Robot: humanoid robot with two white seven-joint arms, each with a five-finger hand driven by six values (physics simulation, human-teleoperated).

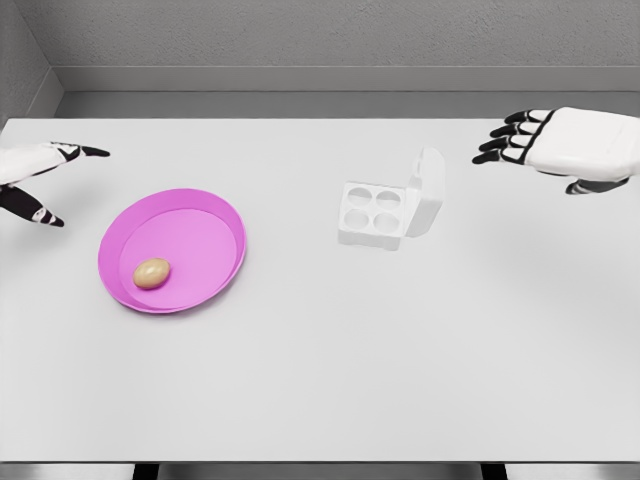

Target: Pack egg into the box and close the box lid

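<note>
A tan egg (152,273) lies in the lower left part of a pink plate (215,215) on the white table. To its right stands a white egg box (373,214) with several empty cups, its lid (428,192) raised on the right side. My left hand (45,178) hovers at the left edge, up and left of the plate, fingers spread and holding nothing. At the far right my right hand (545,145) hangs beyond the box lid, fingers relaxed and pointing left, empty.
The white table (320,380) ends at a grey wall at the back. Its front edge runs along the bottom of the picture.
</note>
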